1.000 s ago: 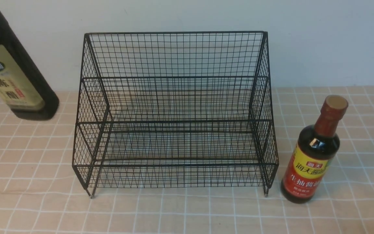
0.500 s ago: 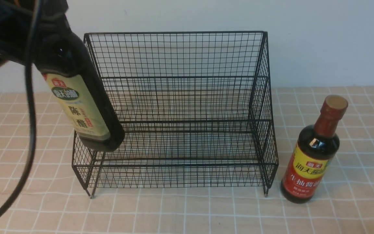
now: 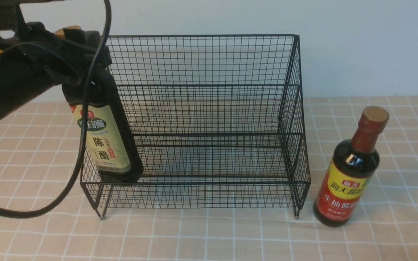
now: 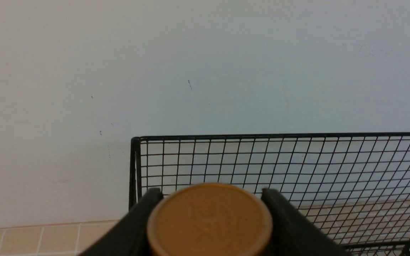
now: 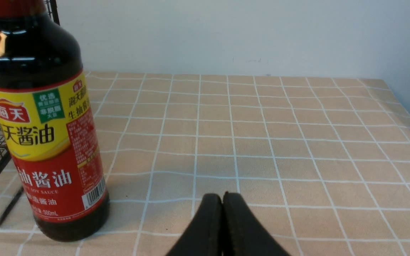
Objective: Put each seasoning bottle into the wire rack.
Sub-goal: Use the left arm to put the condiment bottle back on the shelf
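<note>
**Squarish bottle held at the mesh rack**

The left end effector (image 4: 208, 193) clamps the smooth gold cap (image 4: 209, 220) of the squarish bottle (image 3: 103, 145). The bottle's base hangs low at the front tier of the black wire rack (image 3: 209, 108), at 9 o'clock. A cable (image 3: 31, 214) drapes across it. The glossy round bottle (image 3: 350, 174) stands on the checked tabletop (image 3: 230, 235) at the rack's 3 o'clock. The right end effector (image 5: 222, 206) is pinched closed.

Soft, even light all round, fairly bright, no hard shadows on the table (image 3: 209, 239). Slightly darker inside the wire rack (image 3: 194, 86), low down. Front view crisp: the squarish bottle (image 3: 103, 145) label reads clean. White glints on the round bottle (image 3: 352, 159) shoulder, and bigger glare streaks there in the right wrist view. The gold cap (image 4: 209, 220) is soft, close to the lens. The right gripper (image 5: 222, 199) tips are out of focus too.
</note>
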You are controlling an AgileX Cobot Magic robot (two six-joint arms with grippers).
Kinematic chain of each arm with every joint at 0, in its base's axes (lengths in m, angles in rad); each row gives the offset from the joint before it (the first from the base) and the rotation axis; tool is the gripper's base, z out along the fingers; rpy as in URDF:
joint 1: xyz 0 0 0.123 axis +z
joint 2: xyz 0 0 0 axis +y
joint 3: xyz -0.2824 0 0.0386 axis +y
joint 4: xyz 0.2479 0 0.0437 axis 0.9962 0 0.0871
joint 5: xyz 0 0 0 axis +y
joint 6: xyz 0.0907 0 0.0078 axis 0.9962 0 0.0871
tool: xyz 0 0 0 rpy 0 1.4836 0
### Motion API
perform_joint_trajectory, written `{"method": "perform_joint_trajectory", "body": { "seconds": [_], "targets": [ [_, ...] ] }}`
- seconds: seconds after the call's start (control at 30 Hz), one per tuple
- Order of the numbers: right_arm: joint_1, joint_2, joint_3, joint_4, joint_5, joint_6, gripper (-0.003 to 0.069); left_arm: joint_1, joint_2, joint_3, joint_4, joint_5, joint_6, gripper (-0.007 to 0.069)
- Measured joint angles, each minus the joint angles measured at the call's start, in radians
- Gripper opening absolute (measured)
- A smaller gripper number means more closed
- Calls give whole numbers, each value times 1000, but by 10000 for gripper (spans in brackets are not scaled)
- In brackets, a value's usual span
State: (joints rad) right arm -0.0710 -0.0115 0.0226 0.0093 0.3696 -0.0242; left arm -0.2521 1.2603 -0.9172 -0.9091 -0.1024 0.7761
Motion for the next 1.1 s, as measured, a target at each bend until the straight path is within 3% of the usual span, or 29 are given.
{"method": "perform_joint_trajectory", "body": {
  "seconds": [0.87, 1.1],
  "targets": [
    [0, 0, 0, 0, 0, 0, -15, 0, 57, -2, 16, 203, 31, 304],
    [0, 0, 0, 0, 0, 0, -15, 0, 55, -3, 15, 229, 113, 321]
  ]
}}
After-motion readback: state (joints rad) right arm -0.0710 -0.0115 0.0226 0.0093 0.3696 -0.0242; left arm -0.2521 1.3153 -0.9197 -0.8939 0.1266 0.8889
